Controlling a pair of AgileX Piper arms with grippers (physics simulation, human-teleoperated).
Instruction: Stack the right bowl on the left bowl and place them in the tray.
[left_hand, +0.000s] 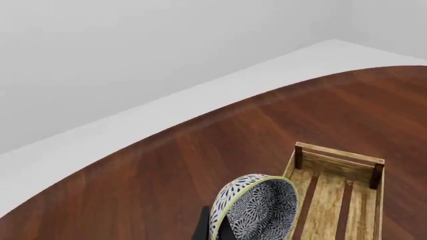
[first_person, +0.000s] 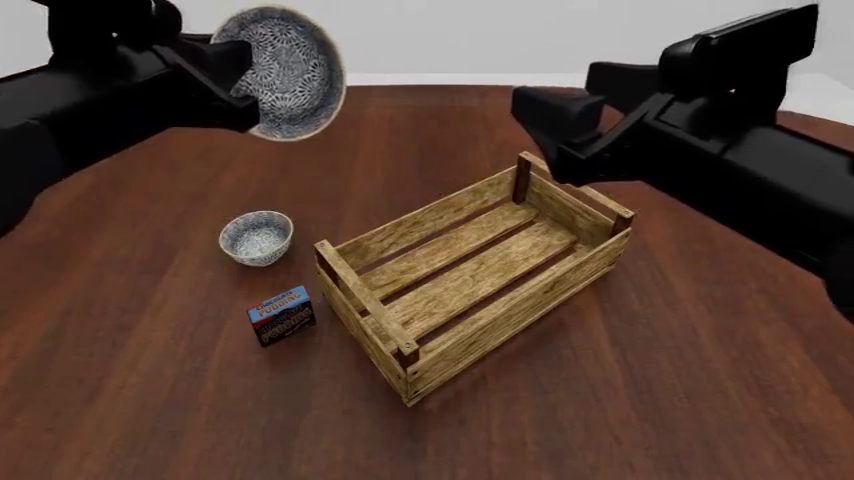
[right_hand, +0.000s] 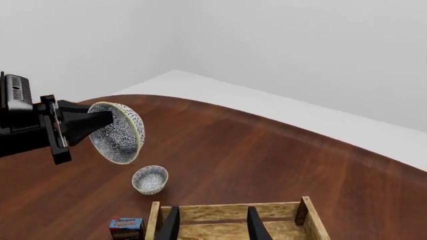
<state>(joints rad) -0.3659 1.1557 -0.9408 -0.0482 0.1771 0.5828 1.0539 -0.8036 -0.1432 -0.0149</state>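
the left pincer (first_person: 238, 80) is raised high above the table (first_person: 694, 380), pinching the rim of one speckled bowl (first_person: 283, 72), which is tipped on its side with its patterned inside facing toward the tray (first_person: 474, 270). in the left wrist view that held bowl (left_hand: 257, 207) shows just beside one long side of the tray (left_hand: 340, 165), with a dark finger crossing its rim. the other speckled bowl (first_person: 256, 237) sits upright on the table, to the left of the tray and apart from it, nothing in it. a small blue-and-red box (first_person: 282, 315) lies on the table just nearer the camera than that resting bowl, also left of the tray. the right pincer (right_hand: 212, 222) hangs over the far right end of the tray, its two dark fingers (right_hand: 171, 225) spread apart with nothing between them. the tray itself holds nothing; its slatted floor shows bare.
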